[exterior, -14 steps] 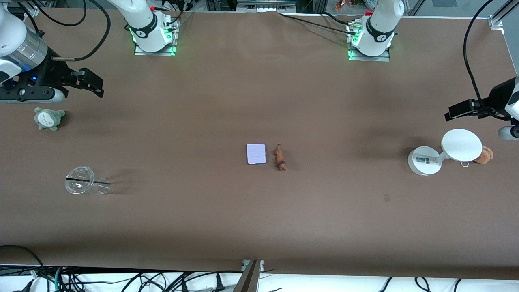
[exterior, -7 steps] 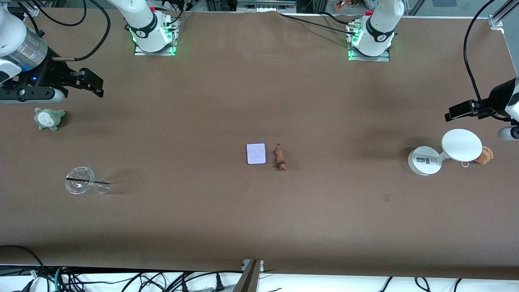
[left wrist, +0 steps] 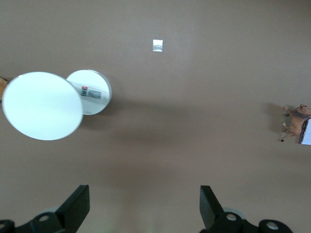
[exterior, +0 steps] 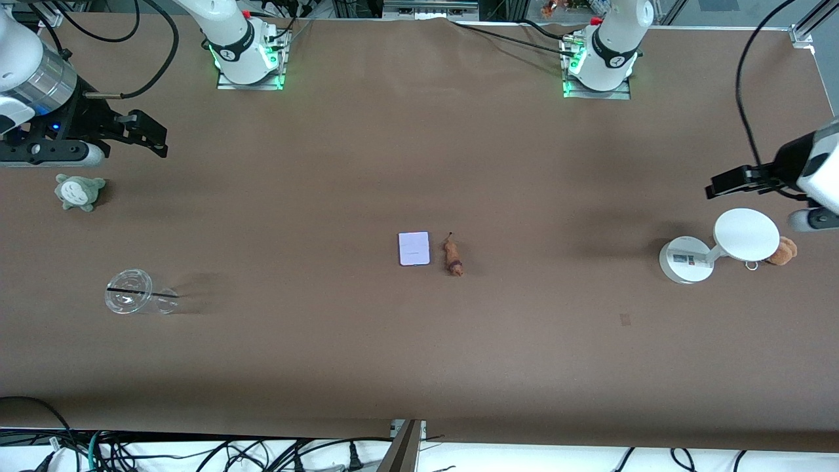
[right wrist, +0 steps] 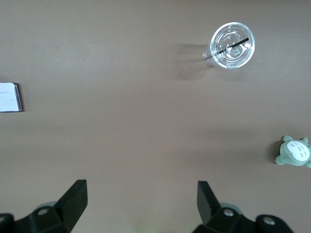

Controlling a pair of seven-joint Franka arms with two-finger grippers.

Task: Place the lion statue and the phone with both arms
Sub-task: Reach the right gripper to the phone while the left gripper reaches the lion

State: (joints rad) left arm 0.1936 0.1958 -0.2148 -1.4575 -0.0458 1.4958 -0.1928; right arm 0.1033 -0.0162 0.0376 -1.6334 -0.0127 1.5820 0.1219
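Left gripper [exterior: 721,184] and right gripper [exterior: 155,133]: both spread, empty, hovering at table [exterior: 328,367] ends. We count one phone [exterior: 413,248] beside one lion [exterior: 452,256], mid-table; right wrist view shows only the phone.

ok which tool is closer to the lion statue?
Left. The left tool hangs near the white stand, toward its end of the table from the lion statue; the right tool is farther, near the grey-green plush.

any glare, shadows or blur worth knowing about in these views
Front view: even light, soft arm shadows on the table, green glow at both bases. Left wrist view: the white disc stand is overexposed and soft-edged. Right wrist view: the clear cup casts a faint shadow; no glare.
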